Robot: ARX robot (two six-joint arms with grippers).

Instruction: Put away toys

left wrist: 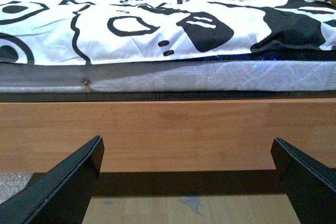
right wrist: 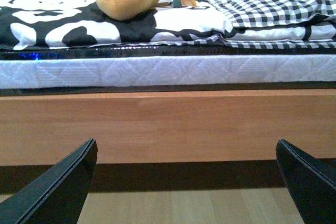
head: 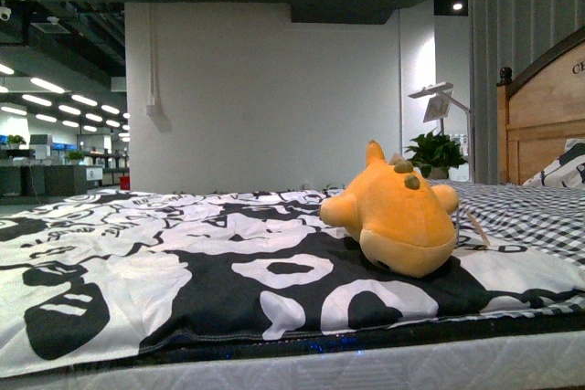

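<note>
**Orange plush animal [head: 398,216]: soft, light, easy to pinch**

It lies on the black-and-white quilt [head: 183,262] near the bed's front edge. It is probably squashy and unbreakable, so grip the rounded body, not the ears or tag. The left tool [left wrist: 186,141] and right tool [right wrist: 186,142] are spread wide and empty, low before the wooden bed frame [right wrist: 173,124].

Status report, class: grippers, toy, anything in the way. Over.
Left gripper and right gripper open, empty, low, facing the bed frame. Orange plush toy on quilt, untouched. Nothing on the toy.
</note>
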